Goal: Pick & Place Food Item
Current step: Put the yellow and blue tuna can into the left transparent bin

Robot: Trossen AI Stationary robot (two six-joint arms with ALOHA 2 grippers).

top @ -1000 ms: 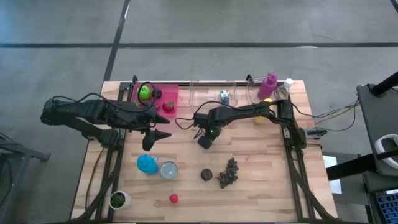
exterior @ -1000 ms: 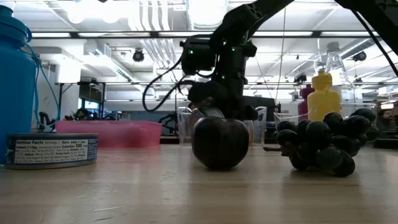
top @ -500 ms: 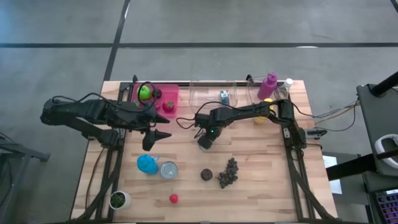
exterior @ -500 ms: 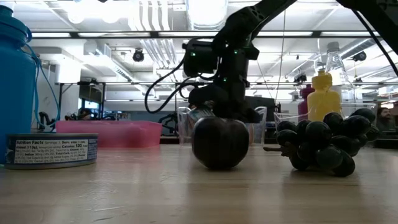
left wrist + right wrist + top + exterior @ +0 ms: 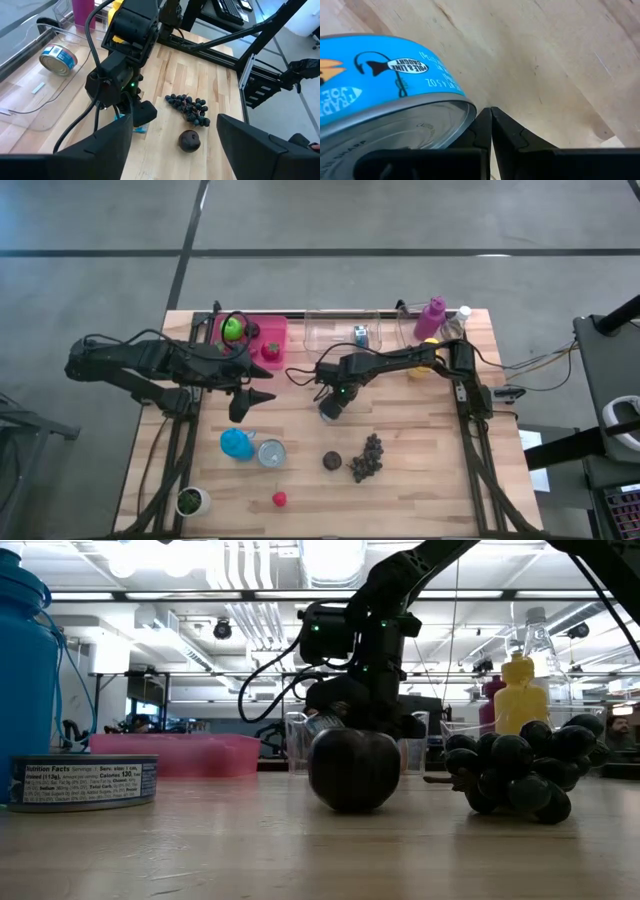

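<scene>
Lowered to the surface mid-desk, our right gripper [image 5: 329,409], fingers pressed together, touches a blue-labelled can [image 5: 390,95]. We judge it must spread before grasping. Our left gripper [image 5: 250,398], spread wide, waits near the left edge.

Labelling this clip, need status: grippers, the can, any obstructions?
Right gripper shut, empty, tips beside blue-label can, mid-table. Left gripper open, hovering to the left. Plum and grapes nearby, not blocking.
</scene>
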